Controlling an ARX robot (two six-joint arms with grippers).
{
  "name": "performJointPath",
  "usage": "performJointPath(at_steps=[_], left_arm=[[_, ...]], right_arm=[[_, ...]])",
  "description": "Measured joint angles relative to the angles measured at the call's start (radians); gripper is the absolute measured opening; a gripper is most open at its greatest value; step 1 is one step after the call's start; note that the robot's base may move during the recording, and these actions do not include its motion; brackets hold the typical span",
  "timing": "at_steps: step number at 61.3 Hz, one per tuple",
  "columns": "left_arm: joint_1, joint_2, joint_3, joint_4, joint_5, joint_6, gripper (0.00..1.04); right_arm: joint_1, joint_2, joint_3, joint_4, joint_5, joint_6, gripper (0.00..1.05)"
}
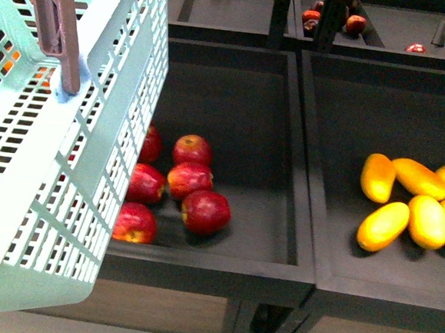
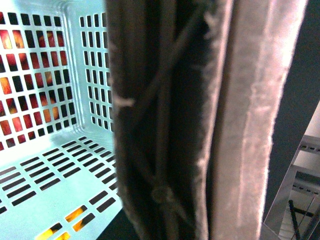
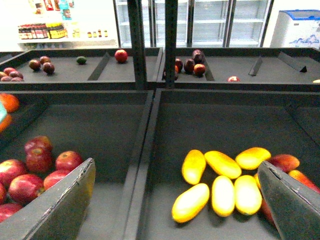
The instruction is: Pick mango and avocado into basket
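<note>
The teal basket (image 1: 58,192) hangs tilted at the left, over the apple bin. My left gripper is shut on its brown handles (image 2: 200,120), which fill the left wrist view and hide the fingers; the lattice floor (image 2: 45,175) shows beside them. Several yellow mangoes (image 1: 383,225) lie in a cluster in the right bin. My right gripper (image 3: 176,164) is open above and short of them, with the whole cluster in view between its two fingers (image 3: 65,200). A small dark green avocado (image 3: 81,60) lies alone in the far left back bin.
Red apples (image 1: 190,179) fill the left bin beside the basket. A raised black divider (image 1: 306,181) separates the two bins. Dark red-and-yellow mangoes (image 3: 285,162) lie beside the yellow ones. Oranges (image 3: 7,102) sit far left. The back bins (image 3: 190,65) hold dark fruit.
</note>
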State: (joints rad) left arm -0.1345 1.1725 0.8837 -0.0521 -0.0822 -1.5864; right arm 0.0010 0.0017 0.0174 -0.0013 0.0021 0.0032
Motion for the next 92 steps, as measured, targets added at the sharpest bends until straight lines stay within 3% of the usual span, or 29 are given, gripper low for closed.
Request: performJointPath(at_steps=[22, 25, 28, 36, 44, 52, 60, 72, 92], left_arm=[[0.011, 0.0, 0.0, 0.0, -0.015, 0.021, 0.15], [0.007, 0.032, 0.044, -0.099, 0.089, 0.127, 0.15], [-0.012, 0.116, 0.125, -0.131, 0.167, 0.37, 0.15], [-0.055, 0.3, 0.3, -0.143, 0.201, 0.692, 0.15], [-0.085, 0.478, 0.496, -0.167, 0.223, 0.816, 0.15], [-0.168, 0.667, 0.71, -0.236, 0.309, 0.843, 0.15], [-0.259, 0.755, 0.79, -0.275, 0.344, 0.851, 0.15], [-0.378, 0.747, 0.772, -0.255, 0.399, 0.829, 0.15], [-0.449, 0.699, 0.667, -0.224, 0.425, 0.777, 0.15]], right_arm=[[-0.002, 0.0, -0.001, 0.0, -0.005, 0.0, 0.96], [-0.002, 0.0, -0.001, 0.0, -0.005, 0.0, 0.96], [-0.002, 0.0, -0.001, 0.0, -0.004, 0.0, 0.96], [-0.002, 0.0, -0.001, 0.0, -0.004, 0.0, 0.96], [-0.002, 0.0, -0.001, 0.0, -0.002, 0.0, 0.96], [-0.002, 0.0, -0.001, 0.0, -0.003, 0.0, 0.96], [-0.002, 0.0, -0.001, 0.0, -0.003, 0.0, 0.96], [-0.002, 0.0, -0.001, 0.0, -0.003, 0.0, 0.96], [-0.002, 0.0, -0.001, 0.0, -0.003, 0.0, 0.96]])
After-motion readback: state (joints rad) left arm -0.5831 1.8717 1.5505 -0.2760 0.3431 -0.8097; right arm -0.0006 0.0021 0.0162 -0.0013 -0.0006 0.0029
